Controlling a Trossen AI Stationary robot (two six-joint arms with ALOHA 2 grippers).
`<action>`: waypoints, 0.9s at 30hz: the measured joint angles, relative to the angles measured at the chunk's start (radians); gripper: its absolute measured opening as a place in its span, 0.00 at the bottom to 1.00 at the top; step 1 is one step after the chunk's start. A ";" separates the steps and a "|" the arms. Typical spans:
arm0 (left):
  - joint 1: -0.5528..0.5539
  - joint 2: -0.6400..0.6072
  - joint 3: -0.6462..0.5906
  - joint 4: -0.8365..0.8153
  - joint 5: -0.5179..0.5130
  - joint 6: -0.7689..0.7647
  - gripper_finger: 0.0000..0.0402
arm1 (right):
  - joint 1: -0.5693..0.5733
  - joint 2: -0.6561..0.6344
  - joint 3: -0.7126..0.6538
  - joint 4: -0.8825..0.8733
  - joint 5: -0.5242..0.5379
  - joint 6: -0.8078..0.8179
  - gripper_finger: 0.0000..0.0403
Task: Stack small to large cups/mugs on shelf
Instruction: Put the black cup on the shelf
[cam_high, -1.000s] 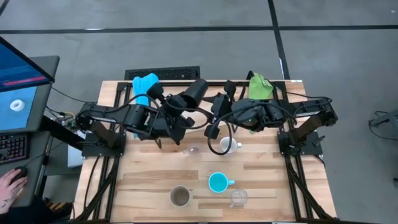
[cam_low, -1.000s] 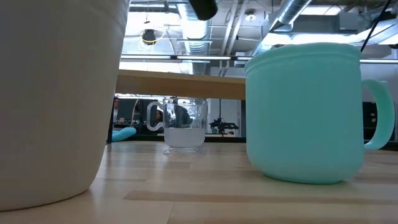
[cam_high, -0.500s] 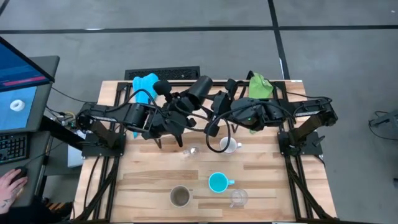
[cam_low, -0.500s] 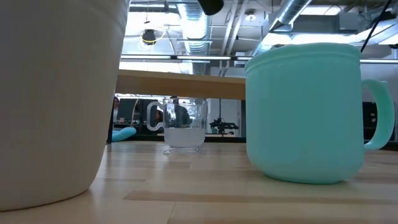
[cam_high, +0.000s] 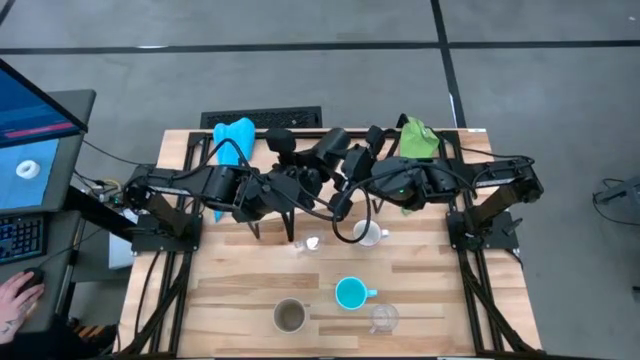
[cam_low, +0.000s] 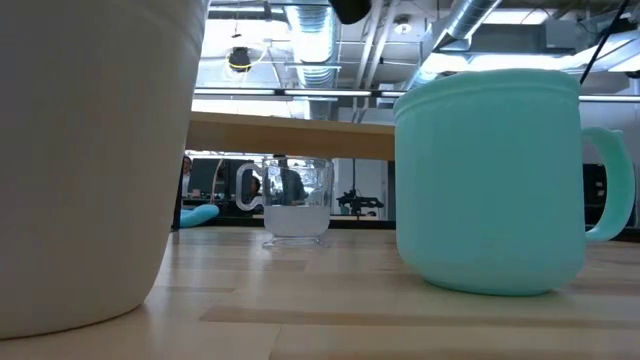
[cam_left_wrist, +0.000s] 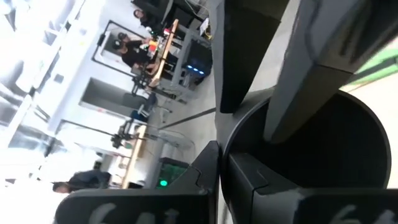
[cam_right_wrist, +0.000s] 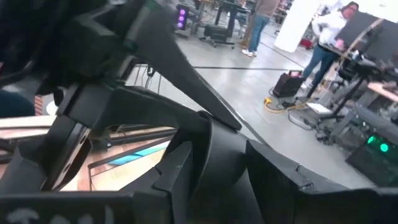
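Observation:
My left gripper is shut on the black cup, held high over the shelf; the cup's dark end shows at the low view's top. My right gripper is open right beside the cup; whether it touches the cup I cannot tell. Standing on their bases on the table are a small clear glass, the white mug, the turquoise mug, the beige-grey mug and a second clear glass. My left gripper holds the black cup by its rim, one finger outside the wall and one inside the opening. The cup is lifted clear above the shelf and lies tilted over, its length slanting toward the table's far right.
A blue cloth and a green cloth lie at the table's far edge. Cables loop under the right arm near the white mug. A person's hand rests at a keyboard left of the table. The near half of the table holds three vessels.
My left gripper has carried the black cup toward the table's right and slightly toward its far edge, up to my right gripper, which has kept still. The cup has stayed lifted throughout.

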 joint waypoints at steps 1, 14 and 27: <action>0.000 0.000 0.000 0.000 -0.002 0.019 0.00 | -0.004 0.000 0.000 -0.004 0.004 0.016 0.42; 0.010 0.000 0.000 0.091 -0.014 0.313 0.00 | -0.043 -0.002 0.000 -0.005 0.017 0.088 0.40; 0.026 -0.002 0.000 0.113 0.042 0.399 0.00 | -0.052 0.000 -0.001 -0.011 0.034 0.092 0.16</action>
